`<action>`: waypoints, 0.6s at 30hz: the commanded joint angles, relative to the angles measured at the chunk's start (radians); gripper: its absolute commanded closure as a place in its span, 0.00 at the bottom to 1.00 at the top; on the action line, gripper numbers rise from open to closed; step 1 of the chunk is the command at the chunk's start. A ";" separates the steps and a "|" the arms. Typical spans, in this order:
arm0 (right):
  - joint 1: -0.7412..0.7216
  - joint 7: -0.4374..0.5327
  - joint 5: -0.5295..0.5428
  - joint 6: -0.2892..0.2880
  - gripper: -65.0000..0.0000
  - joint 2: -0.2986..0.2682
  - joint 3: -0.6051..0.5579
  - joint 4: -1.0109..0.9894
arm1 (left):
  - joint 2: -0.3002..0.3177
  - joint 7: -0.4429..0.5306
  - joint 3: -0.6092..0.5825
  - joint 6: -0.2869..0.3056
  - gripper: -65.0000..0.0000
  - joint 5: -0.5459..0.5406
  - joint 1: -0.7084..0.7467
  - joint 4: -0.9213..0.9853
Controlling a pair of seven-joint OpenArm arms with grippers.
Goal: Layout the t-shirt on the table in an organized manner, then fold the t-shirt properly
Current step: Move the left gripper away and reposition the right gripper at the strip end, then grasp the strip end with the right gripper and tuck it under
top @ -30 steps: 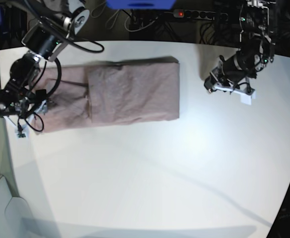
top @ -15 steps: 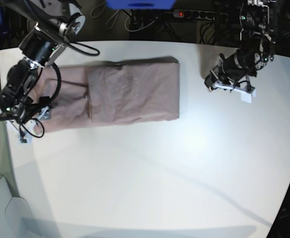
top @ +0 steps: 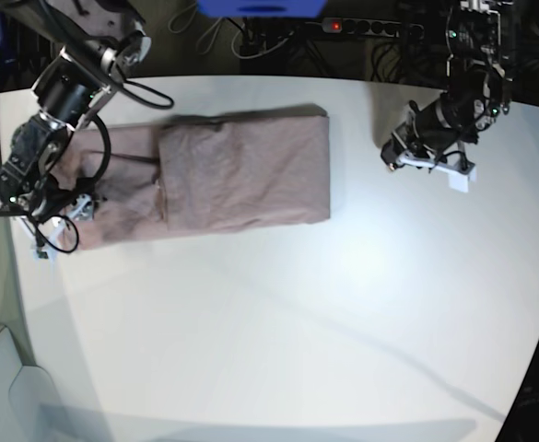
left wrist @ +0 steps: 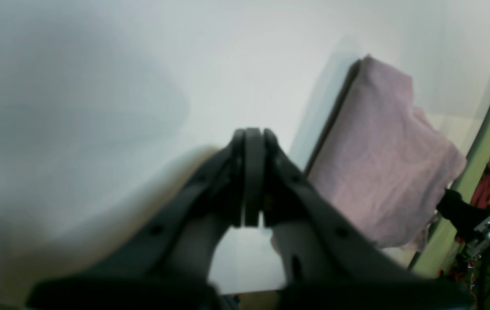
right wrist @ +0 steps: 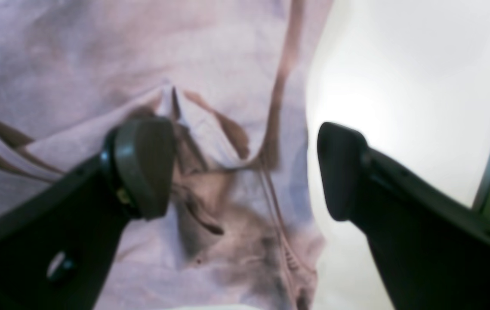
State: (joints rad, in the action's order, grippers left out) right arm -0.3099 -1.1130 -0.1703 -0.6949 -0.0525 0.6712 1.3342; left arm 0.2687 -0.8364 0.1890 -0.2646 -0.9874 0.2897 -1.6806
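We see the table point(top: 297, 304) with the t-shirt point(top: 241, 175) part-folded at its far side, long axis across. Our right gripper point(right wrist: 245, 172), jaws wide, hovers over its end; left gripper point(left wrist: 249, 181), jaws together, sits well apart.

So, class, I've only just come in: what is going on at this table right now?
A two-armed robot is partway through folding a mauve t-shirt on the white table. The shirt lies as a long band with one layer already folded over. The right gripper is open over the bunched fabric at the shirt's end near the table edge, one finger above cloth and the other above bare table. The left gripper is shut and empty, off to the other side, away from the shirt.
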 commanded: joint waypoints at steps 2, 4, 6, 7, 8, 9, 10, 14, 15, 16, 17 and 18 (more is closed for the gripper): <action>-0.022 0.011 -0.001 -0.003 0.19 -0.027 -0.001 0.014 | 0.010 0.004 0.007 0.000 1.00 -0.011 -0.007 -0.016; -0.019 0.015 -0.001 -0.003 0.19 -0.025 -0.001 0.014 | 0.010 0.004 0.007 0.000 1.00 -0.011 -0.007 -0.016; -0.015 0.024 0.001 -0.003 0.19 -0.023 -0.001 0.012 | 0.010 0.004 0.007 0.000 1.00 -0.011 -0.007 -0.016; -0.013 0.024 0.001 -0.003 0.19 -0.020 -0.001 0.011 | 0.010 0.004 0.007 0.000 1.00 -0.011 -0.007 -0.016; -0.011 0.023 0.001 -0.003 0.19 -0.019 -0.001 -0.003 | 0.010 0.004 0.007 0.000 1.00 -0.011 -0.007 -0.016; -0.011 0.021 0.001 -0.003 0.19 -0.019 -0.001 -0.026 | 0.010 0.006 0.007 0.000 1.00 -0.011 -0.007 -0.016; -0.013 0.021 0.001 -0.003 0.19 -0.019 0.000 -0.057 | 0.010 0.006 0.007 0.000 1.00 -0.011 -0.007 -0.016; -0.013 0.023 0.061 -0.003 0.20 -0.027 0.035 -0.161 | 0.010 0.006 0.007 0.000 1.00 -0.011 -0.007 -0.016; -0.013 0.023 0.090 -0.003 0.20 -0.031 0.057 -0.175 | 0.010 0.006 0.007 0.000 1.00 -0.011 -0.007 -0.016; -0.010 0.021 0.111 -0.003 0.20 -0.039 0.077 -0.184 | 0.010 0.006 0.007 0.000 1.00 -0.009 -0.007 -0.016; -0.001 0.020 0.130 -0.003 0.20 -0.042 0.091 -0.190 | 0.010 0.006 0.007 0.000 1.00 -0.009 -0.004 -0.016; 0.004 0.018 0.145 -0.003 0.20 -0.043 0.097 -0.195 | 0.010 0.006 0.007 0.000 1.00 -0.009 -0.002 -0.016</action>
State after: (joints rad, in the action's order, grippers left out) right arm -0.3199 -0.9947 0.0315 -0.7025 -0.1051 0.7692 1.1603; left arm 0.2687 -0.8356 0.1890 -0.2646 -0.9867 0.2901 -1.6810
